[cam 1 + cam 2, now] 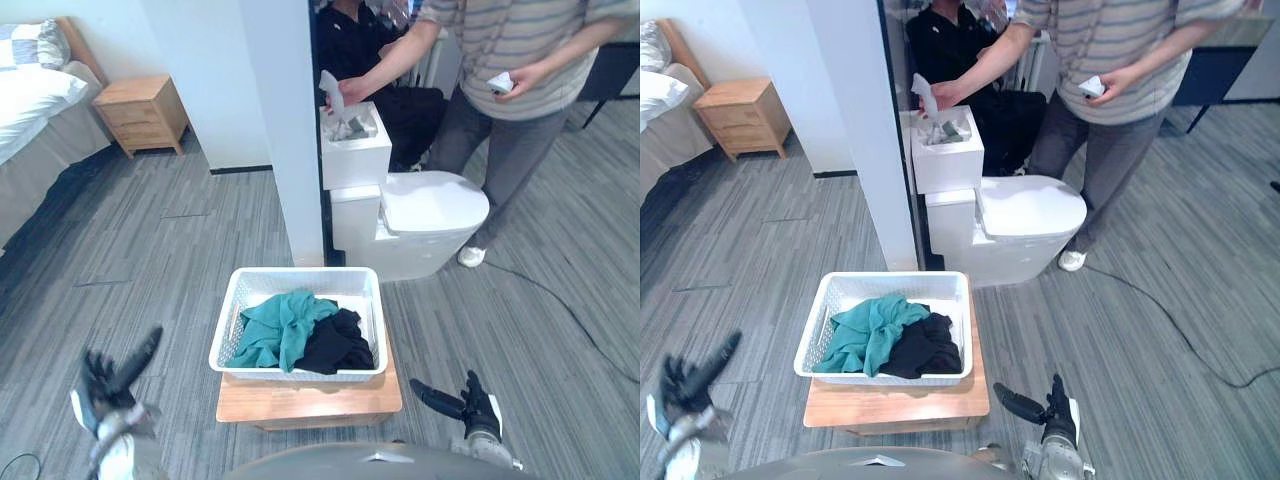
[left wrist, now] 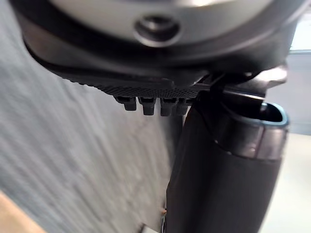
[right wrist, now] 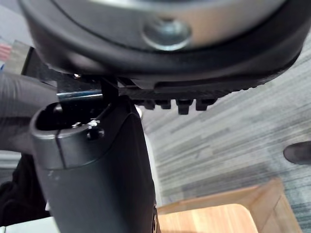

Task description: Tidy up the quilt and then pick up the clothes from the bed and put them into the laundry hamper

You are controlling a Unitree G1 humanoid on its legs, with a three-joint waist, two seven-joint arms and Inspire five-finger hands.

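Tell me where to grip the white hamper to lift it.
Best grip the hamper by its flared side rims, left robot hand from the left, right robot hand from the right: the rims jut out above the wooden stool, and the clothes lie low inside.

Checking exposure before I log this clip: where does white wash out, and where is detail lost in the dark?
Left eye view: toilet lid and quilt wash out to flat white. Right eye view: the black garment in the hamper reads as one dark mass.

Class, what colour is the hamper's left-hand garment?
Teal; the garment shows best in the left eye view.
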